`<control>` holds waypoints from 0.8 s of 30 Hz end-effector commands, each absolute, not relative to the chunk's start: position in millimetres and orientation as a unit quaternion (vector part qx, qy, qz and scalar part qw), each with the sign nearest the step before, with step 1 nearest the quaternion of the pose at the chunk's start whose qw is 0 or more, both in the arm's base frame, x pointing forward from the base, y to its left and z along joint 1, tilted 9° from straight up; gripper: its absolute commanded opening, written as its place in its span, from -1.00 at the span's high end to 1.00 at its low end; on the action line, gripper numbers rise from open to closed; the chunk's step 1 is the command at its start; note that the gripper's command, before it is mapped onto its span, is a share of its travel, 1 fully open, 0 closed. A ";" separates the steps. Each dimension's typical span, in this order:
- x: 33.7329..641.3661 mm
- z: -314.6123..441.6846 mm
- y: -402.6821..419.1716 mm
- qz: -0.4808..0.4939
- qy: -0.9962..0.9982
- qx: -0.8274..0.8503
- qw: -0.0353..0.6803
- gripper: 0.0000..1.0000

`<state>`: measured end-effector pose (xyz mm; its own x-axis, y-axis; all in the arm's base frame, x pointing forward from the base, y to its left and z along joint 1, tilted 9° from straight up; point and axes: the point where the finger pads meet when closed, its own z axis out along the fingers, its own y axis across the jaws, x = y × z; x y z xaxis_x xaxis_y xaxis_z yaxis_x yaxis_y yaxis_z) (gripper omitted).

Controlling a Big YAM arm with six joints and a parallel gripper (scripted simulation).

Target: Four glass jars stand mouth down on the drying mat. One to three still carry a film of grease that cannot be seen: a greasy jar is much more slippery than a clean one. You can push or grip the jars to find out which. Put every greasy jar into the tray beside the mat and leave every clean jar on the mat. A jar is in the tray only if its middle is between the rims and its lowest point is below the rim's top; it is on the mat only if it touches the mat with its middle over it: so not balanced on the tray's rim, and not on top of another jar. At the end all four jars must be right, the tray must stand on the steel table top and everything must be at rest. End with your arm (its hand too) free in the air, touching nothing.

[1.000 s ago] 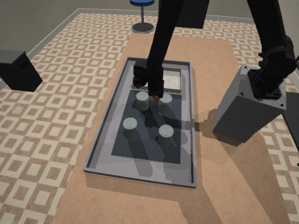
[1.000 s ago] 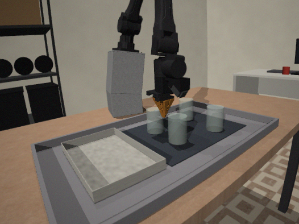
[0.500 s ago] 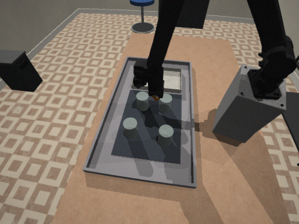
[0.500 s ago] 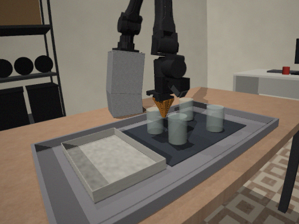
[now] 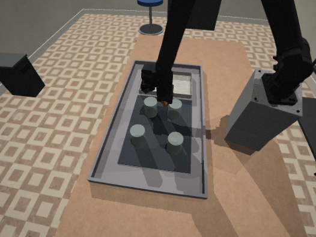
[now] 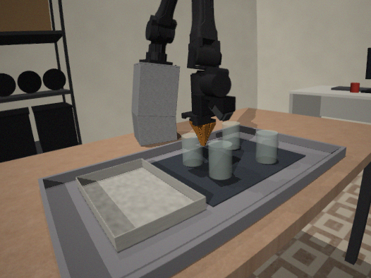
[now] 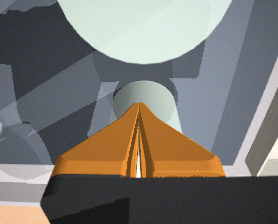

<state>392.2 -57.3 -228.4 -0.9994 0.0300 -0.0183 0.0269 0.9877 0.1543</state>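
Four glass jars are standing upright, apart from each other, on the dark mat. The gripper is closed tip to tip, with nothing in its hold, pointing down near the two jars closest to the tray; whether it touches one, I cannot tell. Mat and tray lie on the grey rimmed steel top, crossed by shadows, upon a light-brown table. Around are patterned floor tiles, a blue stool, a black shelf unit and a white desk carrying a red cup.
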 end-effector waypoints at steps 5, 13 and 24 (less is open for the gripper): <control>397.6 -219.9 -59.1 0.076 0.997 0.012 0.022 1.00; 396.6 -219.9 -59.1 0.076 0.997 0.012 0.022 1.00; 395.4 -220.0 -59.1 0.076 0.997 0.012 0.022 1.00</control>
<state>391.6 -57.2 -228.0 -0.9993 0.0300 -0.0229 0.0262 0.9878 0.1534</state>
